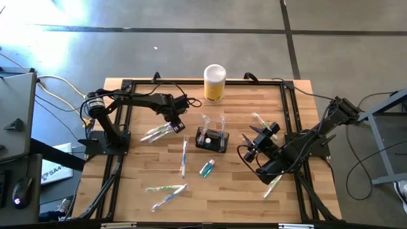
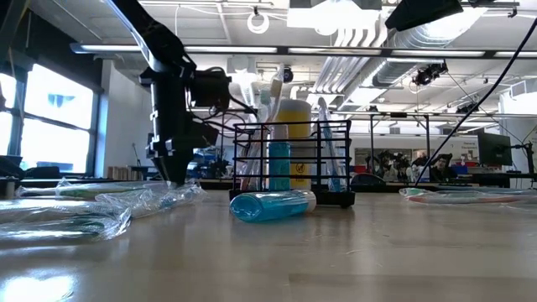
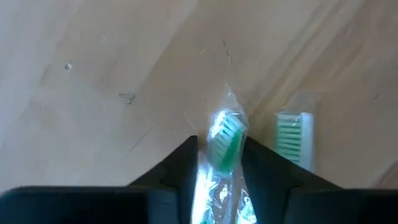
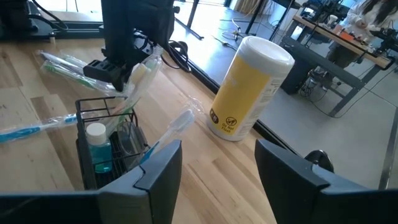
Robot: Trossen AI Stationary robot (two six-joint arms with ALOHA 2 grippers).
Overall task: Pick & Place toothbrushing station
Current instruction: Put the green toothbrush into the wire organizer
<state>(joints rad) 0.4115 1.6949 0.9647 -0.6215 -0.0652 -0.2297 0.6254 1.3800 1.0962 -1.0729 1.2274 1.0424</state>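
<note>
- High view: the caddy (image 1: 212, 139) sits mid-table, already holding a couple of wrapped brushes and a small bottle. The left gripper (image 1: 176, 125) is down on a wrapped toothbrush (image 1: 158, 132) just beside the caddy on its left-arm side. That brush's long axis runs across the table and points roughly at the caddy, so I judge the carry to be short and sideways. The right gripper (image 1: 253, 144) hovers near the caddy's other side. The yellow can (image 1: 214, 83) stands at the far edge. More wrapped brushes lie about, and a blue bottle (image 1: 206, 168) lies just in front of the caddy.
- Low view: the left gripper (image 2: 172, 172) reaches the tabletop among crinkled wrappers (image 2: 147, 201). Which wrapper it is closing on cannot be made out here. The caddy (image 2: 292, 164) stands upright behind the lying bottle (image 2: 273, 205), and the can shows through its mesh.
- Left wrist view: the fingers (image 3: 180, 165) sit close either side of the green-bristled head (image 3: 225, 137), closing on the wrapped brush. A second brush head (image 3: 292, 137) lies just beside it. The handle is cut off, and the caddy is out of sight.
- Right wrist view: the right gripper's fingers (image 4: 158, 168) stand spread with nothing between them. The caddy (image 4: 106, 143) is near, partly hidden behind one finger. The left gripper (image 4: 118, 71) shows beyond it.
</note>
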